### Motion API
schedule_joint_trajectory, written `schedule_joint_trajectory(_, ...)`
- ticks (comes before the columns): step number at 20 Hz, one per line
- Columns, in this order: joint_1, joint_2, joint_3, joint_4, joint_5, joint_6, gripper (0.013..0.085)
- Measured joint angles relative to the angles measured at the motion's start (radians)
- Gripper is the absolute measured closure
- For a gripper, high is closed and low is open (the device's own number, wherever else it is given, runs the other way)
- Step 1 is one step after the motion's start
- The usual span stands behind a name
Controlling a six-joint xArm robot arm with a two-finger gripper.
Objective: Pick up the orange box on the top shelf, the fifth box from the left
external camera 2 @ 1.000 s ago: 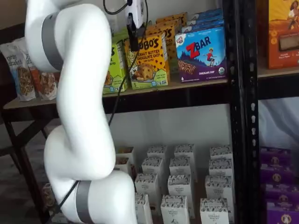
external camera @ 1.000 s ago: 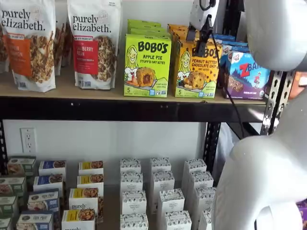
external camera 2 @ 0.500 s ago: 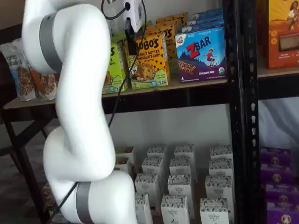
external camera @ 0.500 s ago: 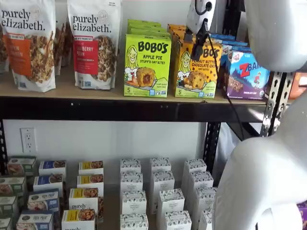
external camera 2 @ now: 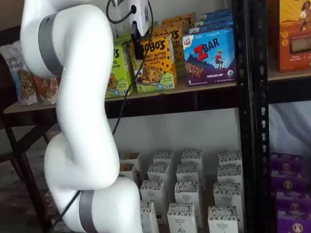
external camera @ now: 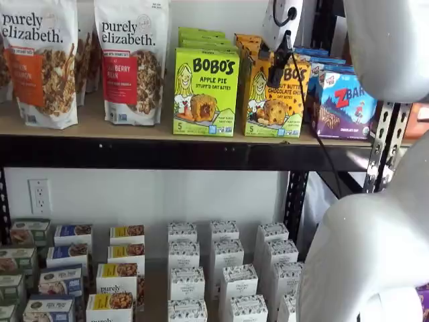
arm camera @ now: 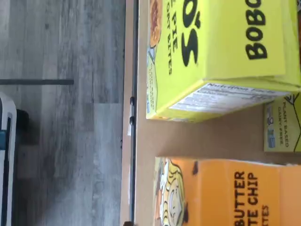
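The orange box (external camera: 275,107) stands on the top shelf (external camera: 134,151) between a lime-green carton and a blue one; in both shelf views its front faces out (external camera 2: 156,68). My gripper (external camera: 273,58) hangs at the box's upper front. Its two black fingers (external camera: 281,64) show a gap between them with orange carton in it, so it is open. In a shelf view one finger (external camera 2: 137,46) crosses the box's left edge. The wrist view looks down on the orange box (arm camera: 225,193) and the shelf board (arm camera: 141,141); the fingers do not appear there.
A lime-green Apple Pie carton (external camera: 204,90) stands close on the left, a blue ZBar carton (external camera: 345,104) close on the right. Granola bags (external camera: 131,60) fill the shelf's left. A black upright (external camera 2: 245,97) stands to the right. The white arm (external camera 2: 80,121) fills the foreground.
My gripper has hardly moved at the orange box's upper front. The fingers stand slightly closer together. The boxes have not moved.
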Motion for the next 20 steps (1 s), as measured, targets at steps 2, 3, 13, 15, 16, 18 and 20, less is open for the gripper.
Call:
schedule_joint_trajectory(2, -0.003, -0.001, 0.002, 0.005, -0.002, -0.002, 0.0250)
schedule_joint_trajectory(3, -0.004, -0.001, 0.002, 0.007, -0.002, -0.003, 0.0290)
schedule_joint_trajectory(13, -0.011, 0.002, -0.007, 0.025, -0.004, -0.006, 0.0490)
schedule_joint_trajectory(15, -0.008, 0.005, -0.011, 0.026, -0.004, -0.004, 0.0530)
schedule_joint_trajectory(16, -0.007, 0.004, -0.010, 0.028, -0.009, -0.003, 0.0530)
schedule_joint_trajectory(18, -0.004, 0.005, -0.011, 0.026, -0.011, 0.000, 0.0530)
schedule_joint_trajectory(20, -0.001, 0.007, -0.015, 0.025, -0.010, 0.003, 0.0530)
